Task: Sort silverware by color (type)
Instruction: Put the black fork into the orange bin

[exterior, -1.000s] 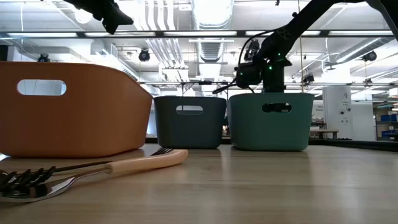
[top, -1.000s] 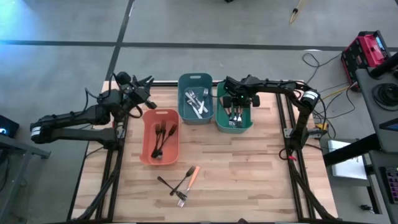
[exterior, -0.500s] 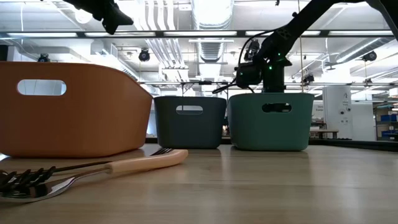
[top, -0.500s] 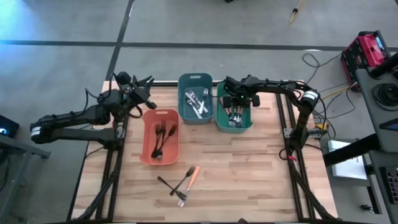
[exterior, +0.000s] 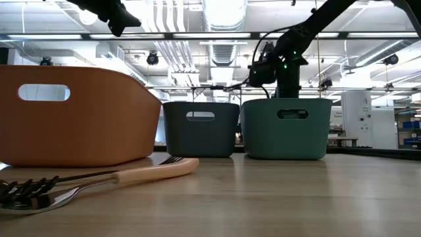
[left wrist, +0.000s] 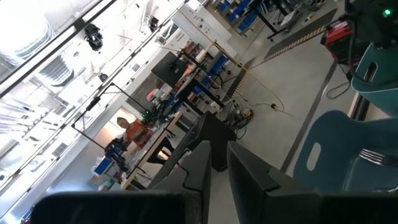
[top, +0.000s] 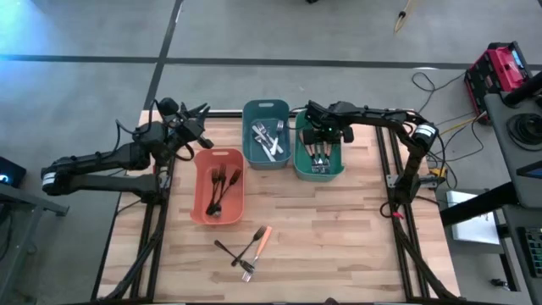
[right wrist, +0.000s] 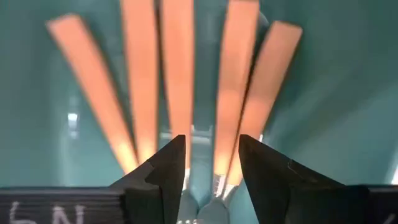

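Note:
My right gripper [top: 320,135] [right wrist: 212,167] hangs open, pointing down into the green bin [top: 298,163] [exterior: 286,128]. Several orange-handled utensils [right wrist: 179,74] lie side by side on the bin's floor below its fingertips, and I cannot see the fingers touching them. Plain silver utensils [top: 268,142] lie in the blue bin [top: 251,157], and dark forks [top: 218,185] in the salmon bin [top: 199,193]. An orange-handled fork [top: 262,238] [exterior: 154,171] and two dark forks lie crossed on the near table. My left gripper [top: 201,113] [left wrist: 219,177] waits shut and empty, raised above the far left corner.
The three bins stand in the far half of the table, the salmon one nearest the middle. The wood between the bins and the loose pile, and along the right side, is bare. The green bin's walls [right wrist: 323,93] close in around my right fingers. Beyond the table lies an open workshop floor.
In the low view my right gripper stands a little higher over the green bin than a second ago. The loose utensils on the table and the bins have not moved.

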Controlling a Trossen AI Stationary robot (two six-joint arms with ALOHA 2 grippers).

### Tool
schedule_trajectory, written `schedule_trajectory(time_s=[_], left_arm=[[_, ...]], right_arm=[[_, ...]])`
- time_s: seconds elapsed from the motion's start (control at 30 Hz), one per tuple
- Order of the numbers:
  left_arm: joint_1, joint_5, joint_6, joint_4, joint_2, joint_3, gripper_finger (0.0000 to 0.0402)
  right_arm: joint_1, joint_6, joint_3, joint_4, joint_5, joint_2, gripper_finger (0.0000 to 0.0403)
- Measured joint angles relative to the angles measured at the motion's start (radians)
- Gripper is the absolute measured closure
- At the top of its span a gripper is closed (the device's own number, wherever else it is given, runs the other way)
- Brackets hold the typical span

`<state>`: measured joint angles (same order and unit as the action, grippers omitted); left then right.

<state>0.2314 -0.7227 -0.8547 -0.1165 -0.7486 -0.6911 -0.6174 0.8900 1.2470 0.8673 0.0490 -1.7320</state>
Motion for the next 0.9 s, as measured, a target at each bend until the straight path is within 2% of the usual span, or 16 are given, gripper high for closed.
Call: schedule_trajectory(time_s=[0.23, 0.47, 0.7, 0.9], left_arm=[[0.0, 0.0, 0.012, -0.001, 0.0, 0.0, 0.0366], [-0.002, 0.0, 0.125, 0.003, -0.002, 0.0, 0.0366], [-0.06, 0.013, 0.297, 0.016, -0.014, 0.0, 0.0366], [-0.165, 0.119, 0.428, -0.004, -0.035, 0.0, 0.0366]], right_arm=[[0.004, -0.05, 0.09, 0.017, -0.003, 0.048, 0.0261], [0.048, -0.156, 0.15, 0.015, 0.042, 0.155, 0.0263], [0.187, -0.294, 0.138, -0.009, 0.219, 0.314, 0.0265], [0.339, -0.44, 0.102, -0.107, 0.294, 0.408, 0.0273]])
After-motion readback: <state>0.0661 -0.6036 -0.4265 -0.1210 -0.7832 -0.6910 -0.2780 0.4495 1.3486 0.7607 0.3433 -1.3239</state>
